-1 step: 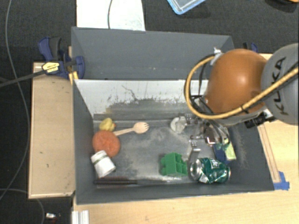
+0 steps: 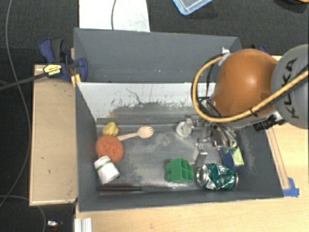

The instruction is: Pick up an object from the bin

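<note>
My gripper [image 2: 211, 139] hangs low at the right side of the bin, under the arm's orange cover. Just below it lies a crushed green and silver can [image 2: 218, 176] by the front wall. A green ridged block [image 2: 179, 170] sits left of the can. A small blue and green packet [image 2: 232, 156] lies right beside the gripper, partly hidden by it. A round silver piece [image 2: 183, 128] rests to its left near the back wall.
On the left side lie a wooden fork [image 2: 136, 134], a yellow lump [image 2: 110, 128], a fuzzy orange ball [image 2: 110, 148] and a white cylinder [image 2: 106, 169]. A thin black stick [image 2: 120, 188] runs along the front wall. The arm's cables loop over the right wall.
</note>
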You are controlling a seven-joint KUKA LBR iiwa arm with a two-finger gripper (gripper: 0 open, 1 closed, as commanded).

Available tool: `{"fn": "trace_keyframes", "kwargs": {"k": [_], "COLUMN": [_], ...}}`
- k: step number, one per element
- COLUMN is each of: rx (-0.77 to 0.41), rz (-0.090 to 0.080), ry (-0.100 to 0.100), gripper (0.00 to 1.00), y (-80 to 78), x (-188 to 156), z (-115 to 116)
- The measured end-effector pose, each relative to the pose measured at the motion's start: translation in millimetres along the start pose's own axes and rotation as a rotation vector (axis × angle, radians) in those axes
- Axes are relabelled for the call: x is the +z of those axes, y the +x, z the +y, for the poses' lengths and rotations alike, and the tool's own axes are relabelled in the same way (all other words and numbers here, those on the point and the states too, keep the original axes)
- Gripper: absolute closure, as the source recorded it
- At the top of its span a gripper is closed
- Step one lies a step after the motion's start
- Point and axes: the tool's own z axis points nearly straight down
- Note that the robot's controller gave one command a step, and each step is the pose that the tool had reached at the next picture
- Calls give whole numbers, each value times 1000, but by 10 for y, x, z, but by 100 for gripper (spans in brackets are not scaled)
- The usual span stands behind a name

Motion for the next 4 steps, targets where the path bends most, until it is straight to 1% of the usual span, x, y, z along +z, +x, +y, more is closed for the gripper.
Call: {"fn": "trace_keyframes", "kwargs": {"k": [1,2,3,4], "rx": [-150,-478,-319,-446], "rz": [-2,-5,-2,-31], "ry": [0,1,0,5], "gripper": [0,0,0,0], "y": [22,102,205,196], "x": [586,750,1037,1581], "z": [-141,-291,-721,-359]}}
